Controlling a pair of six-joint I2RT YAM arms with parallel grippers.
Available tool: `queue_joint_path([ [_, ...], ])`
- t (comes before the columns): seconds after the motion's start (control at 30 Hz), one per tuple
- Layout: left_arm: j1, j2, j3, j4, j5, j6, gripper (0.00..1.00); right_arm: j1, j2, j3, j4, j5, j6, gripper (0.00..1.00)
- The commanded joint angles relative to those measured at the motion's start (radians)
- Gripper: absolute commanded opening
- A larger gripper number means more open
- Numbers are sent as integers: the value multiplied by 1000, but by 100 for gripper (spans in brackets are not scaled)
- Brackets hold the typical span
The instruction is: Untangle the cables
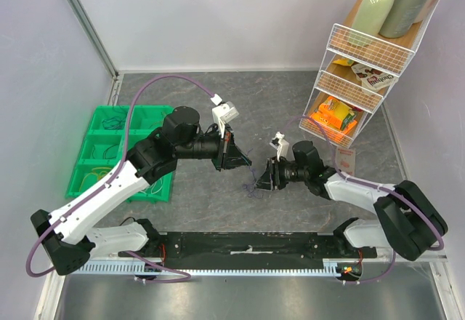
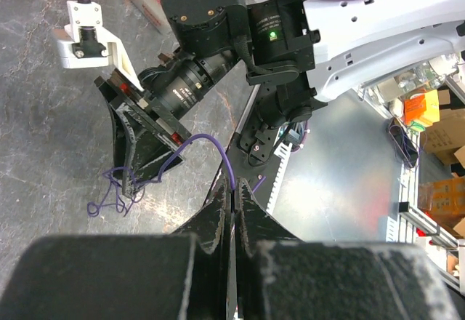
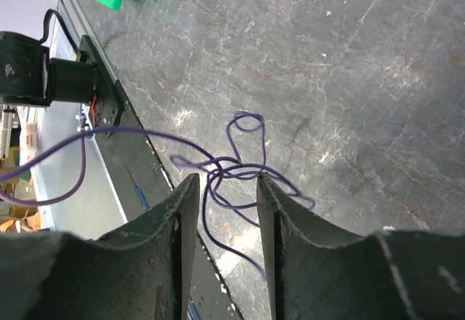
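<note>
Overhead, the cables [image 1: 251, 186] barely show; close up, left tool [image 2: 233, 188] clamps them, right tool [image 3: 227, 183] apart, seemingly astride them.

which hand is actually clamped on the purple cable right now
The left hand: its jaws are shut on the purple cable. The right hand has its jaws apart, with the cable's knot lying loose between them.

Gap betw. left gripper [image 1: 245, 163] & right gripper [image 1: 263, 177] was tight, cables [image 1: 252, 187] strung across it; bare table [image 1: 290, 109] behind lay open, green tray [image 1: 87, 140] far left, wire rack [image 1: 367, 51] rear right.
</note>
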Motion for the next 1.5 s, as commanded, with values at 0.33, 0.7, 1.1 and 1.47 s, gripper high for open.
queue_joint_path([
  [0.33, -4, -23, -2, 25, -1, 19, 2, 4, -95, 5, -63, -9, -87, 36],
  [0.7, -4, -34, 3, 16, -18, 20, 2, 15, -47, 6, -16, 8, -61, 12],
  [1.1, -6, -316, 173, -234, -1117, 71, 2, 4, -179, 85, -522, 876, 10, 0],
  [1.47, -4, -600, 236, -166, -1513, 301, 2, -43, -225, 91, -599, 1008, 58, 0],
])
